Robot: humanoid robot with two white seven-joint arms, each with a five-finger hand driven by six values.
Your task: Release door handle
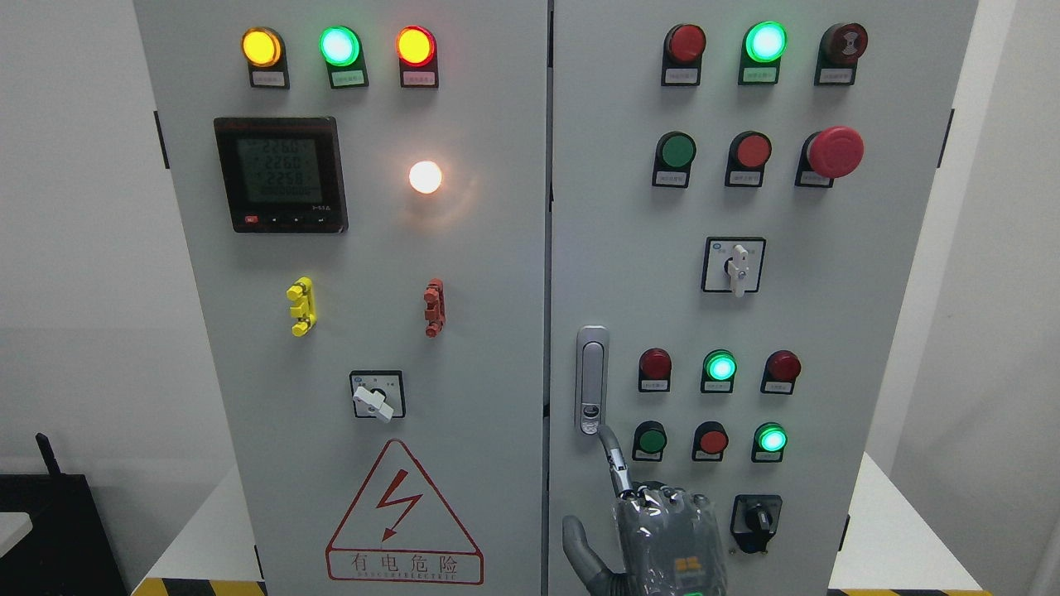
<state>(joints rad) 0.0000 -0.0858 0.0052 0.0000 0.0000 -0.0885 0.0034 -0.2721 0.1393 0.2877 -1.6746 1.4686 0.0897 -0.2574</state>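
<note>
handle: door handle [591,379] sits on the right door of the cabinet [464,273], just beside the centre seam, lower half, left of the red/green button rows.
axis: long axis vertical; lock end at the bottom.
hand: you've got one hand [654,530] in view, bottom edge, right of middle. It's your right.
relation: handle lies up and slightly left of the palm. Index finger [614,459] is stretched up-left, tip at or touching the handle's bottom end; contact looks light, can't confirm.
grip: fingers not wrapped on the handle. One extended, thumb out to the left, others look half curled. Holding nothing afaict.
next: my read, you keep the finger at the handle's bottom end for now.
risk: watch the green button [651,439] just right of the finger.
</note>
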